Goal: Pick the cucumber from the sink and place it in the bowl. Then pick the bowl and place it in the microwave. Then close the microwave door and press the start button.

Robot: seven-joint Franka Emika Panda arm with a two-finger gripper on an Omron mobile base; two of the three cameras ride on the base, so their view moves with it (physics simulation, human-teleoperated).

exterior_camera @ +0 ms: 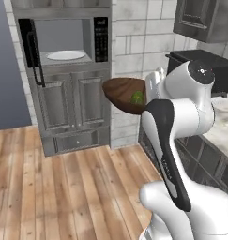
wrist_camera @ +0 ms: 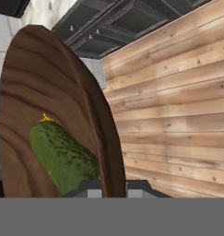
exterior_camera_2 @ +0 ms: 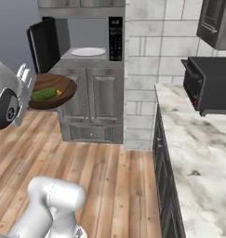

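One microwave (exterior_camera: 64, 44) sits built into the cabinet wall across the wooden floor (exterior_camera: 64, 187), its door (exterior_camera: 32, 51) swung wide open to the left and the white turntable (exterior_camera: 66, 55) bare inside. Its button panel (exterior_camera: 101, 40) runs down the right edge. To the right, a marble table (exterior_camera_2: 202, 148) carries a small black toaster oven (exterior_camera_2: 212, 83). The white arm (exterior_camera: 181, 122) holds the bowl (exterior_camera: 125, 95) up in the air, well apart from the microwave and lower than its opening. The bowl tilts, its hollow facing partly sideways. The cucumber (exterior_camera_2: 43, 94) lies inside the bowl, resting against its inner wall. The end effector (wrist_camera: 112, 190) is pinching the bowl's rim, its fingers nearly together on the thin wooden edge.
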